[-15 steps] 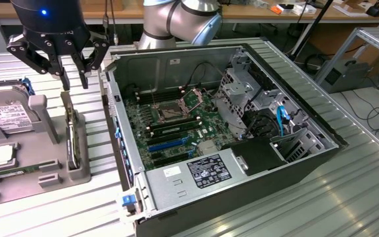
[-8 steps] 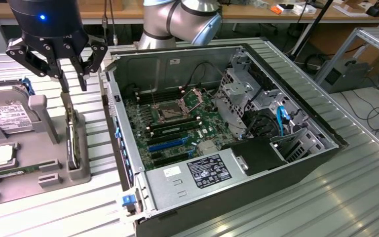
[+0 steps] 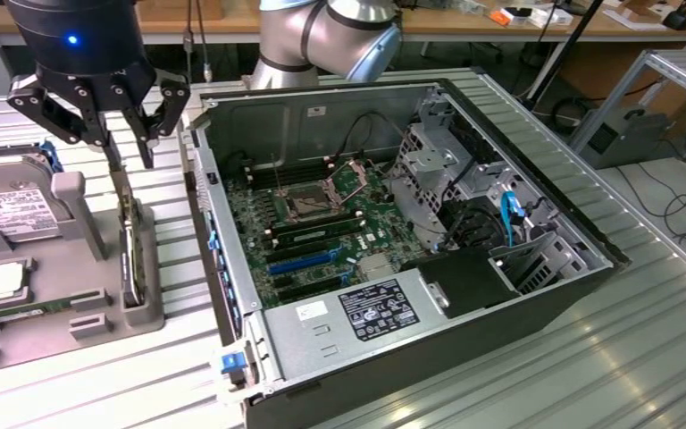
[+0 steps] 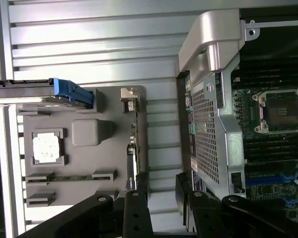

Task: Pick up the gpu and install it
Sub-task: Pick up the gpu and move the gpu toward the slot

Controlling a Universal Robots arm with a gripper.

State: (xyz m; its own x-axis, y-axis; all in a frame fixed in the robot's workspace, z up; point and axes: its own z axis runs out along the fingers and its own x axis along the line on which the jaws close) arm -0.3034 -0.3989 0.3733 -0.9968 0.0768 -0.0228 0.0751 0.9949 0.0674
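Because the gpu (image 3: 132,255) stands on edge in a slot of the grey tray (image 3: 81,268) — upright, presumably so fingers can straddle it — the gripper (image 3: 122,147) hangs partly open above it, holding nothing, beside the open computer case (image 3: 319,98).

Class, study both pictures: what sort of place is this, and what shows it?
Most likely a robotics lab set up for computer assembly: a robot arm at a slatted metal table, an open computer case lying on it, and a grey parts tray alongside.
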